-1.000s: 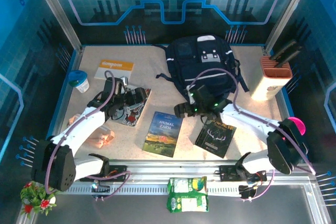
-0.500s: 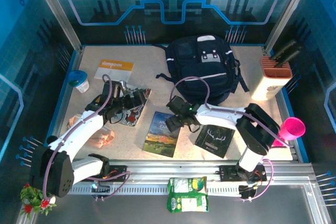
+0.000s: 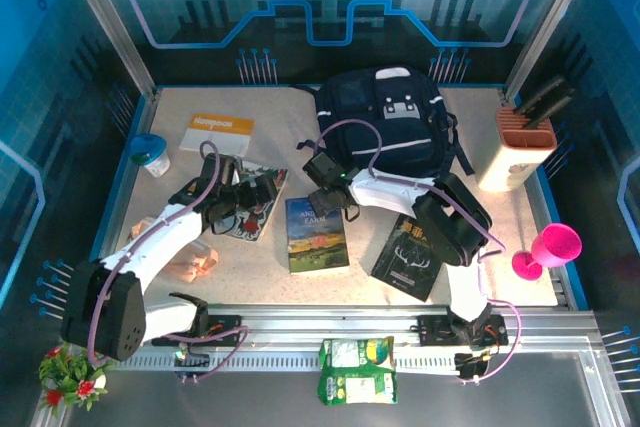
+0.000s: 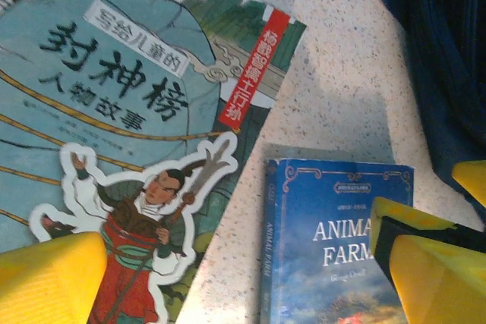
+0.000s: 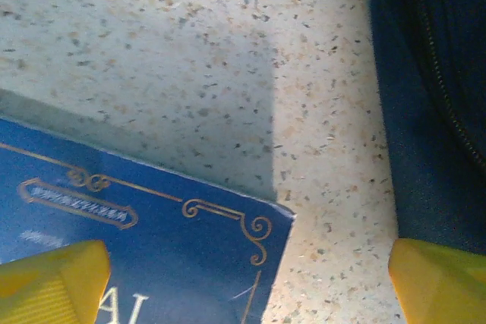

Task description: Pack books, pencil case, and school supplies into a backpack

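Your left gripper (image 3: 243, 205) hasn't moved: jaws apart, empty, over the teal book (image 4: 114, 111). Animal Farm (image 3: 317, 237) got nudged straighter, toward the pack. The right gripper (image 3: 340, 204) moved back toward the pack and sits wide open at Animal Farm's top edge. All three books lie outside the backpack (image 3: 390, 117).

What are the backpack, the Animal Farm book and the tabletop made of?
Backpack: matte navy woven fabric, probably nylon; zip and soft folds show. Animal Farm book: paper, smooth printed cover with slight sheen. Tabletop: pale speckled surface, stone-like, perhaps laminate.
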